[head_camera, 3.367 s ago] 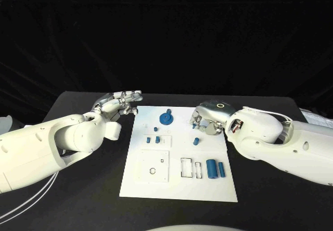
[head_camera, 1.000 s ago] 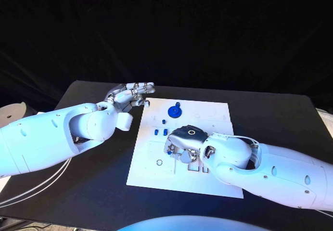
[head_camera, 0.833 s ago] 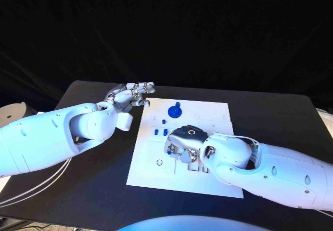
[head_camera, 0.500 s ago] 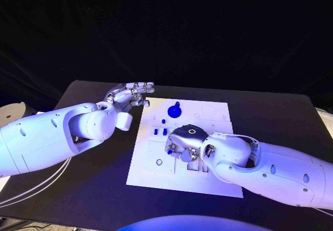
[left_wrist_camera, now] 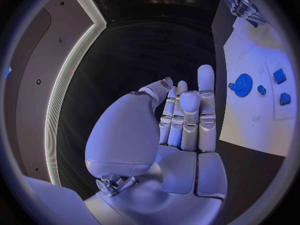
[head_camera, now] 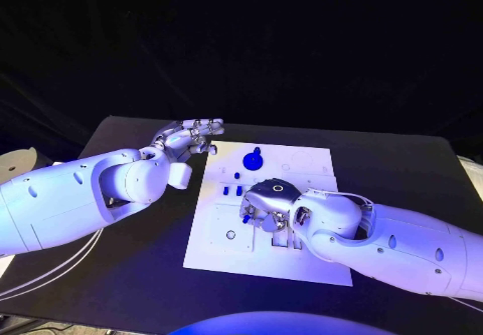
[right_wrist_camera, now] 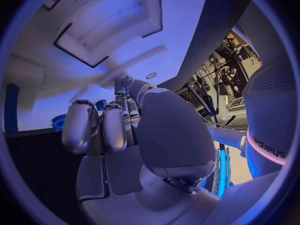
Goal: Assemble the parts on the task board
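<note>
Curled over the middle of the flat white task board [head_camera: 312, 164], my right hand [head_camera: 266, 206] has its silver fingers bent down together; whether they pinch anything I cannot tell. Beyond it a round blue toothed gear [head_camera: 252, 161] lies on the board, and off the board's far corner my left hand [head_camera: 189, 137] hovers, fingers straight, holding nothing.

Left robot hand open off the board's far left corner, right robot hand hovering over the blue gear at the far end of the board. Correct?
Not quite. The left robot hand is open off the task board's far left corner, but the right robot hand is over the middle of the board, not over the blue gear. The gear lies uncovered beyond it. The head view shows this.
</note>
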You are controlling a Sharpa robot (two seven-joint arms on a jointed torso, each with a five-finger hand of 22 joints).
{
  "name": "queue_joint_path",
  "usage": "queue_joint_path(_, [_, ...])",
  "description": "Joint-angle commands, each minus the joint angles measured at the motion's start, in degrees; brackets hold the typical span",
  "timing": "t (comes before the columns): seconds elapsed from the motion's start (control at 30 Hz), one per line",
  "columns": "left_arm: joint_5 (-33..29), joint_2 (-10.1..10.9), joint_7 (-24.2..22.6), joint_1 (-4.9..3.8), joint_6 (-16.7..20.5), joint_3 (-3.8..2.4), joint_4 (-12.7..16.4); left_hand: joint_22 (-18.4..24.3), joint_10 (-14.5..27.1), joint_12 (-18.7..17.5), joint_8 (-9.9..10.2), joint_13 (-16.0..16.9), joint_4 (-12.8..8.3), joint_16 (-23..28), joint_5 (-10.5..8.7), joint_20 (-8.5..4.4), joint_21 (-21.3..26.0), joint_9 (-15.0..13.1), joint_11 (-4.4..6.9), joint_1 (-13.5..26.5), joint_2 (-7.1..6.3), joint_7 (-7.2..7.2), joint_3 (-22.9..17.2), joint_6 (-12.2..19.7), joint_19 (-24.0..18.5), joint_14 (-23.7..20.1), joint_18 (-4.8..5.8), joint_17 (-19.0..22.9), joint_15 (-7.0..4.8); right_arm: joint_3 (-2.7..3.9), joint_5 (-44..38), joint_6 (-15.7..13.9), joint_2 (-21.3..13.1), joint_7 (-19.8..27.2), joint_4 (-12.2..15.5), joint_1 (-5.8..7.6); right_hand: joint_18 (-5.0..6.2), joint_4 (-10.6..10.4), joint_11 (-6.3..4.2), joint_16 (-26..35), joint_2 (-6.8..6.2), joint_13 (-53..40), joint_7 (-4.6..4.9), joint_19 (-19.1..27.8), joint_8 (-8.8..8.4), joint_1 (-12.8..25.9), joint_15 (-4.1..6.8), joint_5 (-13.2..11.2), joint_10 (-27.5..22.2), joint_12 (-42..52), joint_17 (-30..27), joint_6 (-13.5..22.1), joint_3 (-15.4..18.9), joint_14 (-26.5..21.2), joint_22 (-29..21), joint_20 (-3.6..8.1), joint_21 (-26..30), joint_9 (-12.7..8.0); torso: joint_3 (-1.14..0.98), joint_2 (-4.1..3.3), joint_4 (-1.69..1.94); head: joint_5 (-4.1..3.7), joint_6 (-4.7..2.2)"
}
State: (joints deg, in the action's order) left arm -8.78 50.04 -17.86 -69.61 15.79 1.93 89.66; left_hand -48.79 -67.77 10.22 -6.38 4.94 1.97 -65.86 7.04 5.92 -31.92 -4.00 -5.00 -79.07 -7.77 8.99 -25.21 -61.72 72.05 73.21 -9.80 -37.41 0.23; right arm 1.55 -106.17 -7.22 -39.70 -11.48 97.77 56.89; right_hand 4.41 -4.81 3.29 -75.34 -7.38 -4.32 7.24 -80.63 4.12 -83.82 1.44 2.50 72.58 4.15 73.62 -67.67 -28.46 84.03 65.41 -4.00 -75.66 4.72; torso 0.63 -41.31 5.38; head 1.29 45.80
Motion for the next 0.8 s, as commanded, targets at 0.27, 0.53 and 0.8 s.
queue_joint_path(0.27, [0.04, -0.05, -0.06, -0.04, -1.25, -0.04, 0.22, 0.09, 0.31, 0.42, -0.16, 0.05, -0.33, 0.39, 0.18, -0.08, 0.37, 0.04, 0.03, -0.47, 0.26, 0.31, -0.05, -0.13, -0.12, -0.49, -0.66, 0.15, -0.07, -0.24, 0.19, 2.34, 0.04, 0.03, -0.34, -0.24, 0.59, 0.23, 0.25, -0.06, -0.72, 0.35, 0.10, 0.04, -0.25, 1.49, -0.12, 0.31, -0.61, -0.58, -0.25, 0.25, 0.29, 3.29, -0.25, -0.33, 0.22, -0.14, -0.01, 0.02, -0.03, 0.01, 0.08])
queue_joint_path(0.53, [0.04, 0.02, 0.03, -0.04, -1.10, -0.04, 0.21, 0.09, 0.31, 0.42, -0.16, 0.05, -0.33, 0.39, 0.18, -0.08, 0.37, 0.04, 0.03, -0.47, 0.26, 0.31, -0.05, -0.13, -0.12, -0.49, -0.66, 0.15, -0.07, -0.24, 0.85, 0.99, -0.14, -0.01, -0.52, -0.24, 1.13, 0.16, 2.54, 0.63, -2.76, 0.86, 1.80, 1.47, -0.66, 3.79, -1.92, 0.34, -10.85, -0.68, -1.32, 4.96, 1.88, 2.94, -3.44, -1.76, 2.31, -1.02, 0.01, 0.01, -0.05, -0.07, 0.08])
queue_joint_path(0.8, [0.04, 0.03, 0.11, -0.05, -1.09, -0.04, 0.18, 0.09, 0.31, 0.42, -0.16, 0.05, -0.33, 0.39, 0.18, -0.08, 0.37, 0.04, 0.03, -0.47, 0.26, 0.31, -0.05, -0.13, -0.12, -0.49, -0.66, 0.15, -0.07, -0.24, 1.01, -1.10, -0.39, -0.15, -0.49, -0.23, 1.46, 0.69, 3.01, 0.80, -2.82, 0.72, 2.23, 2.02, -0.72, 3.79, -2.38, 0.33, -13.77, -0.39, -1.82, 8.39, 3.41, 2.79, -4.82, -2.38, 3.29, -1.10, -0.05, 0.01, 0.00, -0.09, 0.08])
